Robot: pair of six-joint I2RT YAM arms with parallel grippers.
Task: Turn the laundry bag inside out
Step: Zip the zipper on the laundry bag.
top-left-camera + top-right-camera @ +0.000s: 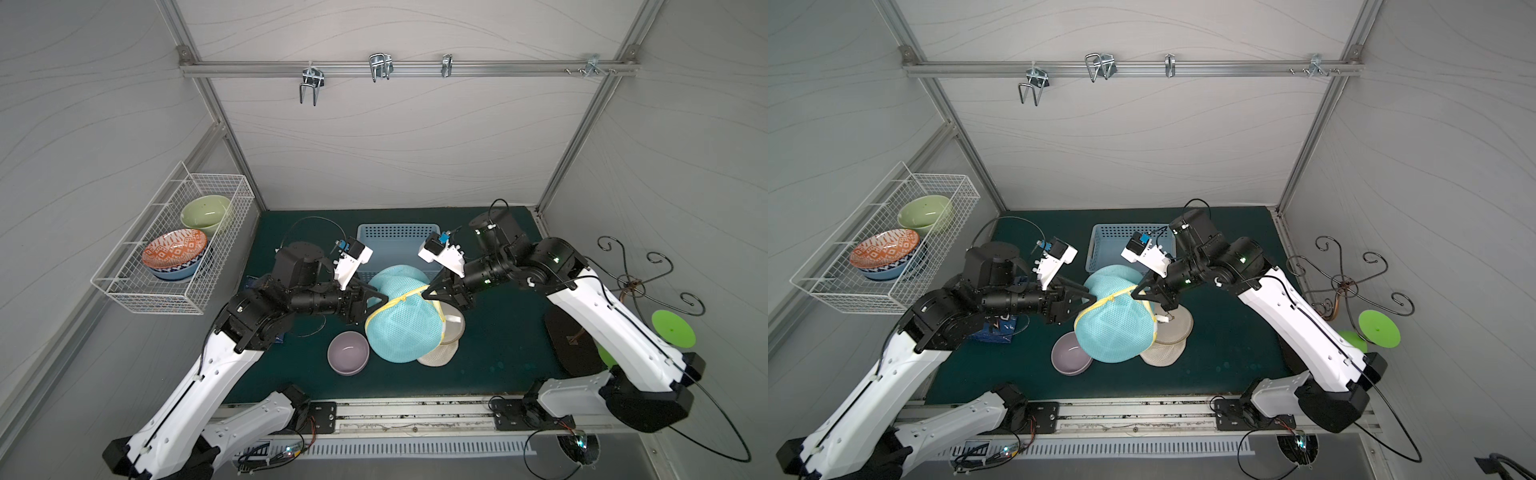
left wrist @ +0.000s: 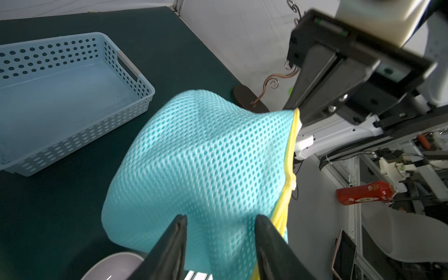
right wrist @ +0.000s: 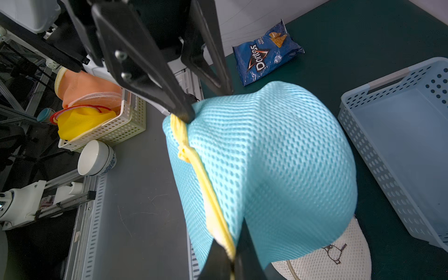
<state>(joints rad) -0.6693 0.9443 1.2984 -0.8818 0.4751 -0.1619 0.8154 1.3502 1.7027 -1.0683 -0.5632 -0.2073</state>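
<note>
While the right gripper (image 3: pixel 230 242) clamps the yellow rim (image 3: pixel 206 189) at its 2 o'clock, the laundry bag (image 1: pixel 405 328) hangs mid-table. The left gripper (image 2: pixel 220 218), jaws parted at 10 o'clock, should, I judge, slip inside the mouth and draw the bottom through.

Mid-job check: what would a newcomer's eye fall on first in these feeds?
First, the turquoise mesh laundry bag with its yellow trim, stretched mid-table between the two arms. It partly covers a white mesh bag and lies next to a lilac bowl. Next, the right pincer is shut on the yellow trim, while the left pincer stands open at the bag's opposite edge.
</note>
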